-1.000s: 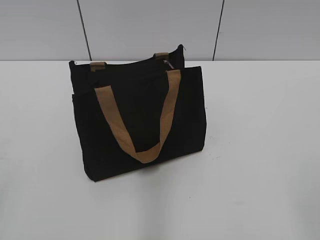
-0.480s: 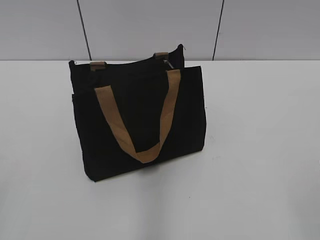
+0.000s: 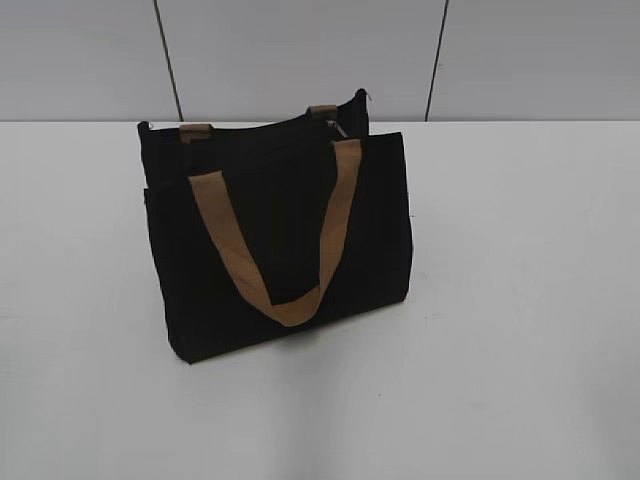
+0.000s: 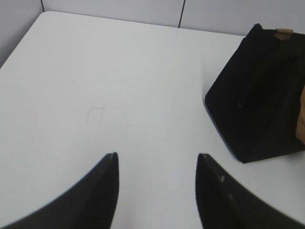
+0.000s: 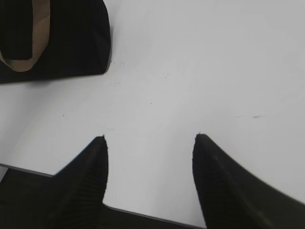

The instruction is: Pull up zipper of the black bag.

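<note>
Standing at frame centre, the black bag point(image 3: 280, 240) looks soft; grasp the zipper point(image 3: 336, 126) pull. Both pincers gape, empty.

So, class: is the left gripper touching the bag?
Apart. The left wrist view shows the open left gripper over bare table, with the bag well off to its right.

Exterior view slanting down from the front onto the black bag point(image 3: 280, 240), left wrist view low past the bag's left end, right wrist view low by its right corner, all 3 sharing the bag
</note>
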Controlling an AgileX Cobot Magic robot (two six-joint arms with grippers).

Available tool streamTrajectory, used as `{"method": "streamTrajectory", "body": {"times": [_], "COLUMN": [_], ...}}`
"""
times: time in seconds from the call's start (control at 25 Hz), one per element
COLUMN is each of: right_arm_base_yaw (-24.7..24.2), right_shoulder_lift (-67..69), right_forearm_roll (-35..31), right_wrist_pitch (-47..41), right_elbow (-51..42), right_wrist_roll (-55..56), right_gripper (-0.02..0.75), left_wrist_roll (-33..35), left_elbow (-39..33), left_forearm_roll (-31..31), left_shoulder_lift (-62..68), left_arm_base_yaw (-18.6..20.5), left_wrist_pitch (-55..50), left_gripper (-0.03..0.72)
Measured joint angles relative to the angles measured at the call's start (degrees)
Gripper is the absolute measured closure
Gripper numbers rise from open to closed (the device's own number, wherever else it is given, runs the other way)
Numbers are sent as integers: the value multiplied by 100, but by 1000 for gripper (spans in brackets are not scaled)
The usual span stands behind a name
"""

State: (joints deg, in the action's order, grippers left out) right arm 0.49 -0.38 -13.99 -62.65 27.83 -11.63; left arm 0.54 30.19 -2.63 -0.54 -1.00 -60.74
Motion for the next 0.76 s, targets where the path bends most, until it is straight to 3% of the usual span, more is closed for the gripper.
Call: {"method": "streamTrajectory", "body": {"times": [0.76], "right_arm_base_yaw": [0], "right_shoulder_lift": [0], "right_forearm_roll": [-2], "right_wrist_pitch": [0], "right_elbow": [0], "right_wrist_roll": [0], "right_gripper": [297], "left_wrist_roll": [0], "left_elbow": [0], "left_forearm_roll": [0], "left_shoulder_lift": [0], "left_arm_base_yaw": [30], "left_wrist_pitch": [0], "left_gripper": [295]}}
